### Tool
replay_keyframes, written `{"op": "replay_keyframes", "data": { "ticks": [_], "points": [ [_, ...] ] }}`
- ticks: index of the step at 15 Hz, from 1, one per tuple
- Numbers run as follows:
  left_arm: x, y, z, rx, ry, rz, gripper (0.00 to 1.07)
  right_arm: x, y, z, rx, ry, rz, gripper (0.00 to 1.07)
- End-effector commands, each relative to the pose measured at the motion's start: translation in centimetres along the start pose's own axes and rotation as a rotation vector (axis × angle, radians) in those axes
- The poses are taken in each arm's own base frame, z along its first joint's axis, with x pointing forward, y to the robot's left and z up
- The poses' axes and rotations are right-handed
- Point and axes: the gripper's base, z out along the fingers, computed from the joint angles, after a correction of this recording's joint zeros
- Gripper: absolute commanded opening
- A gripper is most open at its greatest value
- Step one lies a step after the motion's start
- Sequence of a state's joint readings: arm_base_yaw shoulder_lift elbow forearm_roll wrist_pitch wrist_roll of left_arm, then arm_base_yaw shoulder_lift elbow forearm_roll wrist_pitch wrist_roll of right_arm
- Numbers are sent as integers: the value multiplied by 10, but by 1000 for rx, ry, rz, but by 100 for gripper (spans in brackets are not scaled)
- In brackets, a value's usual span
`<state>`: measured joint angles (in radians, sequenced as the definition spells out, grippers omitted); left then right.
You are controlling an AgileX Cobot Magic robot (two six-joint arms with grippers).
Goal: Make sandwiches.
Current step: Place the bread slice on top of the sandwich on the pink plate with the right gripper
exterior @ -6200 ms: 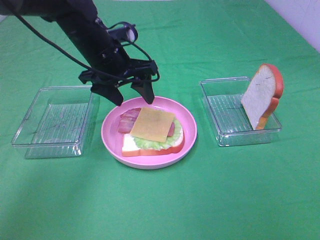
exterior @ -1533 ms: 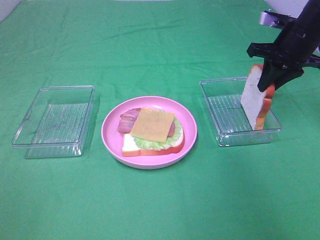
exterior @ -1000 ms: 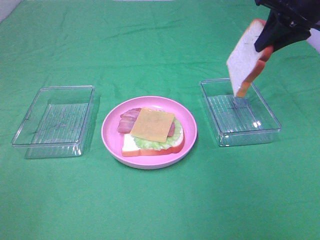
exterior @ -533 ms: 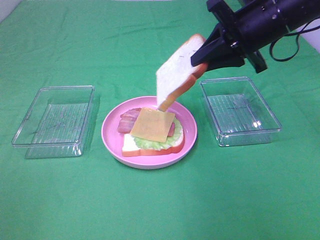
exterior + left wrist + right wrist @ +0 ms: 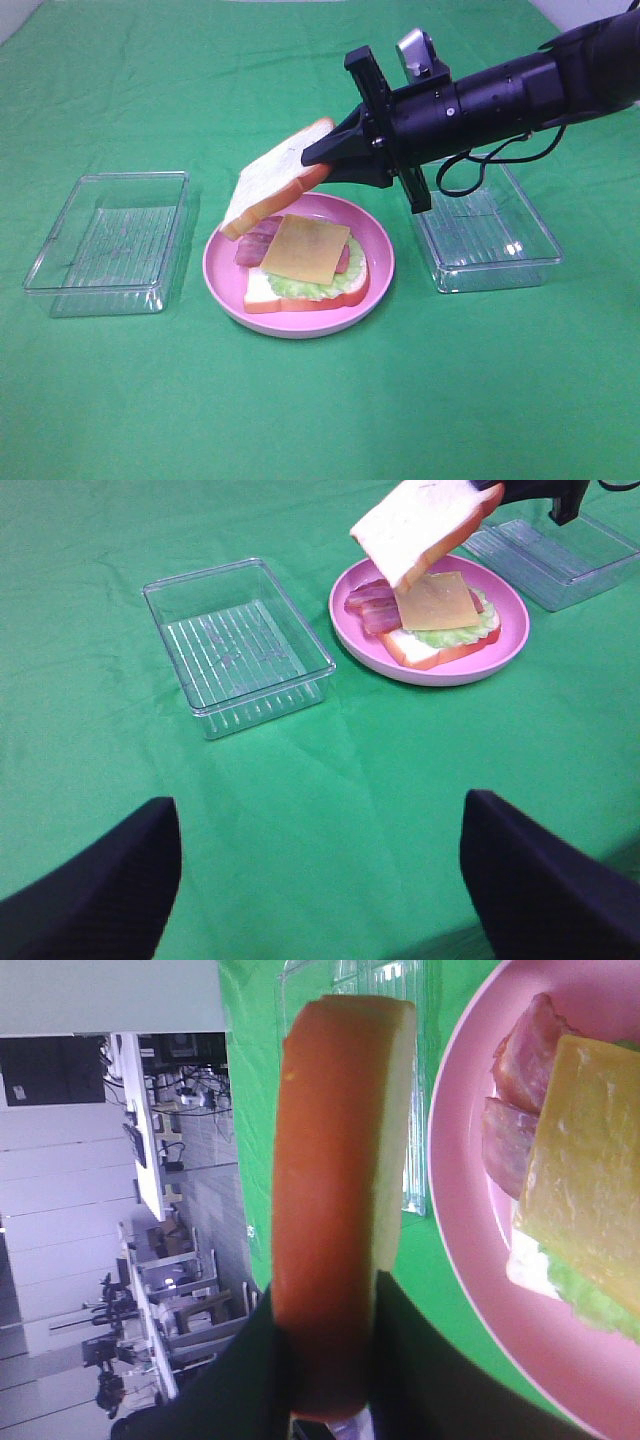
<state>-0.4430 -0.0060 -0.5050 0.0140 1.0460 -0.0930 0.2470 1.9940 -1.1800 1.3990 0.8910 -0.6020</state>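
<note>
A pink plate (image 5: pixel 220 270) holds the open sandwich: a bread slice (image 5: pixel 262 292), green lettuce (image 5: pixel 300 287), bacon strips (image 5: pixel 255 238) and a yellow cheese square (image 5: pixel 305 247) on top. My right gripper (image 5: pixel 318 165) is shut on a second bread slice (image 5: pixel 268 186) and holds it tilted in the air over the plate's far left part. In the right wrist view the slice (image 5: pixel 335 1210) shows edge-on between the fingers, left of the plate (image 5: pixel 460 1220) and cheese (image 5: pixel 585 1170). The left wrist view shows the slice (image 5: pixel 420 525) over the plate (image 5: pixel 510 645). The left gripper is open (image 5: pixel 320 865), far from the plate.
An empty clear tub (image 5: pixel 108 240) stands left of the plate. Another empty clear tub (image 5: pixel 485 235) stands right of it, under my right arm. Green cloth (image 5: pixel 320 410) covers the table.
My right gripper lifted the bread slice out of the right tub and carried it left, tilting it flatter over the plate. The left arm left the exterior view.
</note>
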Motion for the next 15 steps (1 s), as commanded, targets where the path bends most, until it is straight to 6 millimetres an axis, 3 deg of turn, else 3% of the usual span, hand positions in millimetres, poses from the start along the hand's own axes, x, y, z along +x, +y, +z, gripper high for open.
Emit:
{"op": "replay_keyframes", "data": {
  "ticks": [1, 3, 9, 12, 15],
  "points": [
    [1, 0, -2, 3, -26, 1, 74, 0, -9, 10, -45, 20, 43, 0],
    [1, 0, -2, 3, -26, 1, 74, -1, -19, 16, -40, 34, 73, 0],
    [1, 0, -2, 3, -26, 1, 74, 8, -18, 27, -83, 56, 74, 0],
    [1, 0, -2, 3, -26, 1, 74, 16, -31, 33, -143, -62, 102, 0],
    [1, 0, -2, 3, -26, 1, 74, 17, -39, 31, -100, -65, 75, 0]
  ]
}}
